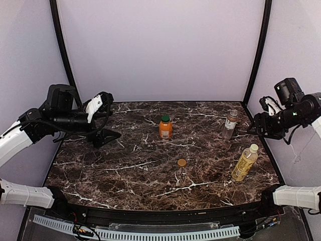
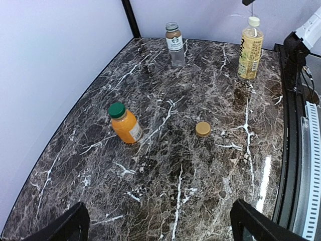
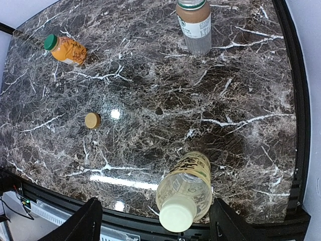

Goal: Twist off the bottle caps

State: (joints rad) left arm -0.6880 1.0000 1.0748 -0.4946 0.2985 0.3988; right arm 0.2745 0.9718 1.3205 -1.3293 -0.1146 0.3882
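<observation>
A short orange bottle (image 1: 165, 129) with a dark green cap (image 2: 117, 110) stands mid-table. A loose tan-brown cap (image 1: 181, 162) lies flat in front of it. At the back right stands a clear bottle (image 1: 230, 124) with a brown-white label; its neck looks bare. The slim yellow bottle (image 1: 245, 163) with a cream-white cap (image 3: 177, 218) stands at the front right. My right gripper (image 1: 259, 121) hovers above it, open; in the right wrist view the cap sits between the fingers (image 3: 89, 221) without touching them. My left gripper (image 1: 107, 117) hangs open over the table's left side, holding nothing.
Pale walls and black corner posts (image 1: 256, 55) close in the dark marble table (image 1: 125, 175). A black rail (image 1: 165, 213) runs along the front edge, with both arm bases at its ends.
</observation>
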